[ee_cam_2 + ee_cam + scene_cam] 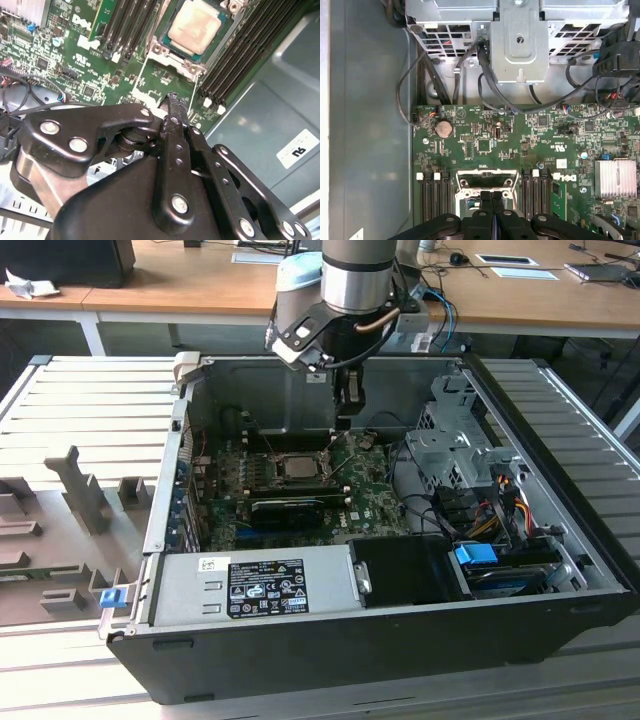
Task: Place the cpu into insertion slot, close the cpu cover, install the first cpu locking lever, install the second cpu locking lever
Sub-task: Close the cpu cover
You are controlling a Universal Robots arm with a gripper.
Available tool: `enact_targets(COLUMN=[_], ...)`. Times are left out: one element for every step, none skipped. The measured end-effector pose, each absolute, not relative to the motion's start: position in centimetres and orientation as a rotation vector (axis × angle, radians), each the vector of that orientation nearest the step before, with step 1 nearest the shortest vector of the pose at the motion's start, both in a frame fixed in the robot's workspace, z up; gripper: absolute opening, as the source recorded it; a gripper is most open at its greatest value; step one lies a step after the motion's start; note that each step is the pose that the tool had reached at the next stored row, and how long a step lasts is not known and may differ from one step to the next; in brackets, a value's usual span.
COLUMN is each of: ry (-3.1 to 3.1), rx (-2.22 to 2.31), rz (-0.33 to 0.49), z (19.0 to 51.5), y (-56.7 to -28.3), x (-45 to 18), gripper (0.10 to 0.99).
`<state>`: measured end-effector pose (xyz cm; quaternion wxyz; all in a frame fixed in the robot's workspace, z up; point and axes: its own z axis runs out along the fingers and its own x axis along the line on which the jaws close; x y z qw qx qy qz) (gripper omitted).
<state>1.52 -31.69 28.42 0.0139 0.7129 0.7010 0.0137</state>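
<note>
The cpu (196, 26) lies flat in the insertion slot (172, 56), its pale metal top showing; in the exterior view the cpu (297, 466) sits mid-board. A metal frame, the cpu cover (159, 49), lies around the chip. Two thin wire levers (141, 75) stand up beside the socket. My gripper (172, 100) hovers above the board just off the socket's edge, its black fingers (491, 197) pressed together with nothing between them. From the exterior view the gripper (346, 420) hangs to the right of the socket (296, 468).
The green motherboard (485, 145) lies inside an open computer case (300, 640). Black memory slots (430, 200) flank the socket. A drive cage (520, 40) with cables, a silver heatsink (615, 177) and a power supply (255, 585) surround the work area.
</note>
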Motion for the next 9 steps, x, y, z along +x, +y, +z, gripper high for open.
enact_targets(ry=[2.183,2.183,2.183,2.183,2.183,2.184,2.184,2.184,2.184], rx=[2.22,2.221,2.221,2.221,2.22,2.22,2.22,2.22,2.22], rz=[0.042,0.042,0.042,0.042,0.042,0.042,0.042,0.042,0.042], z=[28.4,28.4,28.4,28.4,28.4,28.3,28.3,28.3,28.3], y=[-31.7,-31.7,-31.7,-31.7,-31.7,-31.6,-31.6,-31.6,-31.6], x=[1.7,1.9,2.1,2.2,2.2,2.4,2.5,2.8,3.0], gripper=[0.106,0.106,0.106,0.106,0.106,0.106,0.106,0.106,0.106])
